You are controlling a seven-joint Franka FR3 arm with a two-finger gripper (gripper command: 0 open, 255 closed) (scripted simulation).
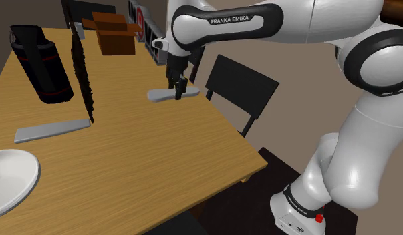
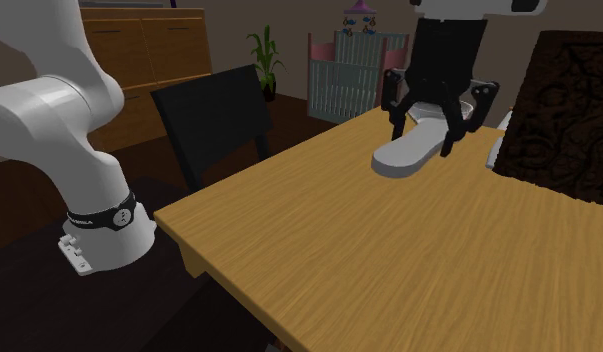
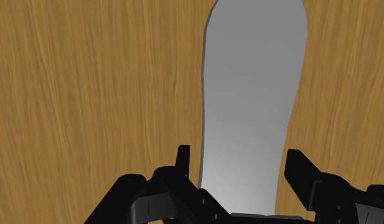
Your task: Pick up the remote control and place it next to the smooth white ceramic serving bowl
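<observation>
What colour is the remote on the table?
The remote is plain light grey, clearest in the wrist view.

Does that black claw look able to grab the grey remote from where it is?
Probably yes: the gripper hangs right over the remote, open fingers either side, nothing on the table between them.

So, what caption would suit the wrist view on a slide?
Open black gripper straddles a grey remote control on the wooden table.
</observation>
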